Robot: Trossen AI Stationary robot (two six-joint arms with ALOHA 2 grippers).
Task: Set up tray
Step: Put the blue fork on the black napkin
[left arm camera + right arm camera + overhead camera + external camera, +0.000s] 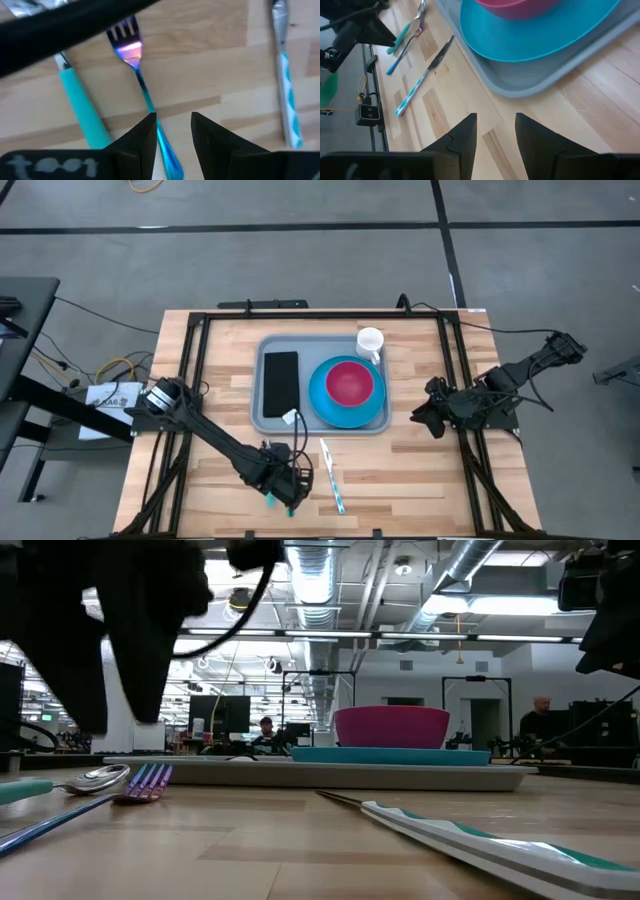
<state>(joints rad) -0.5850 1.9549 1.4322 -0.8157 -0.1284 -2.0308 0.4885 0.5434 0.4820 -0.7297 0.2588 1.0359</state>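
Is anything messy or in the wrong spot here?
The fork, spoon and knife lie loose and askew on the table, not on the tray. The left gripper hovers open over the fork. Nothing looks spilled or broken.

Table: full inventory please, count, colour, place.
tray: 1, grey-blue, table centre
napkin: 1, black, left part of the tray
plate: 1, bright blue, right part of the tray
bowl: 1, magenta, on the plate
mug: 1, white, tray's far right corner
knife: 1, teal-and-white handle, on the wood in front of the tray
fork: 1, iridescent blue-purple, on the wood beneath the left claw
spoon: 1, teal handle, beside the fork
left claw: open, fingers either side of the fork handle
right claw: open, over bare wood right of the tray
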